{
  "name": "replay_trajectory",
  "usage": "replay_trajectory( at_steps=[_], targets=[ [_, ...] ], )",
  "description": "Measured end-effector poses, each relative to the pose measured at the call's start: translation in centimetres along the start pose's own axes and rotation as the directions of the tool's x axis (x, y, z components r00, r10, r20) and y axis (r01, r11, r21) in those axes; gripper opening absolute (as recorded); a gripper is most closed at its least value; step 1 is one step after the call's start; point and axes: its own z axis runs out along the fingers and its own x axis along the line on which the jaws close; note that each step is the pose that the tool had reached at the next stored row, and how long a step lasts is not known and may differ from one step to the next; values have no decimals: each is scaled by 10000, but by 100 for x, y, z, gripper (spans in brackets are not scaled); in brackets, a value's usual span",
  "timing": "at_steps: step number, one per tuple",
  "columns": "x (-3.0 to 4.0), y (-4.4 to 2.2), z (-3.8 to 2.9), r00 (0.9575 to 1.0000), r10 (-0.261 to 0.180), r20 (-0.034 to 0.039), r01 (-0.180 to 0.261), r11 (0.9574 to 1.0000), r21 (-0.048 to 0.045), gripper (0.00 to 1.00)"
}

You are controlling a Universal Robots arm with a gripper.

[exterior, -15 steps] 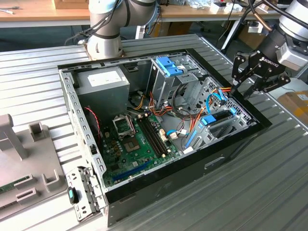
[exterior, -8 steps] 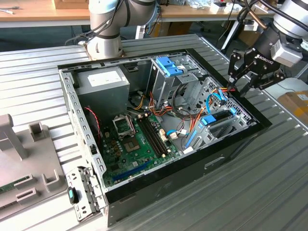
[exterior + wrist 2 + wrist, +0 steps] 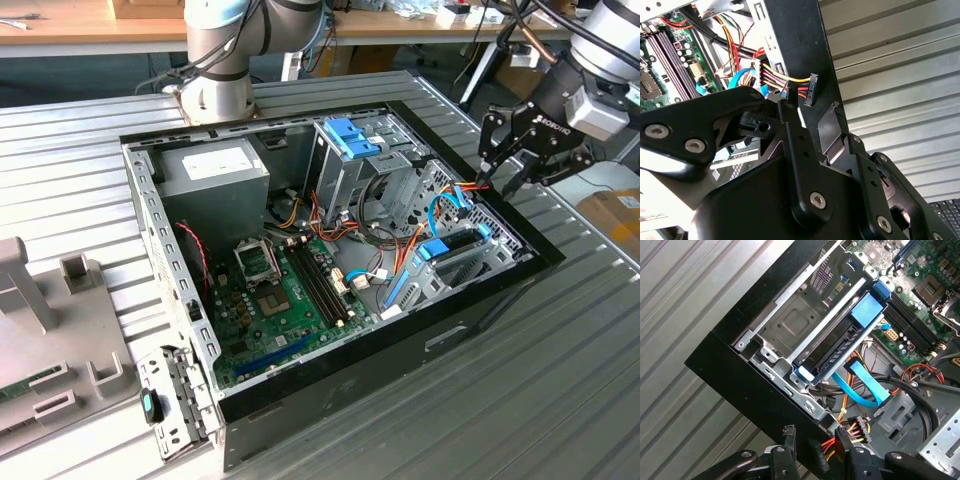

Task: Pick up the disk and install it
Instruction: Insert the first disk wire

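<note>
The disk (image 3: 458,246) is a dark flat drive with blue side rails and a blue end tab. It lies in the metal bay at the corner of the open computer case (image 3: 480,310) on the exterior view's right. In the first wrist view the disk (image 3: 837,350) sits slanted in that bay. My gripper (image 3: 500,180) hangs above the case's rim, just beyond the disk, open and holding nothing. In both wrist views a black power plug (image 3: 810,90) on coloured wires sits by the fingertips (image 3: 788,432).
A tall silver cage with blue clips (image 3: 352,135) stands behind the bay. A thin blue cable (image 3: 445,205) and wire bundles cross between them. The motherboard (image 3: 285,290) covers part of the case floor. The arm's base (image 3: 215,90) and a grey fixture (image 3: 40,330) stand on the ribbed table.
</note>
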Motion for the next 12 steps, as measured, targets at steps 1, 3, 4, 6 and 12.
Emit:
replay_trajectory(
  at_steps=[1,3,4,6,12],
  targets=[
    [0,0,3,10000,-1,1,1,10000,1,44],
    [0,0,6,10000,0,2,0,10000,1,42],
    [0,0,6,10000,0,1,0,10000,1,36],
    [1,0,8,10000,-1,1,1,10000,1,29],
    [1,0,11,10000,0,2,0,10000,2,20]
  ],
)
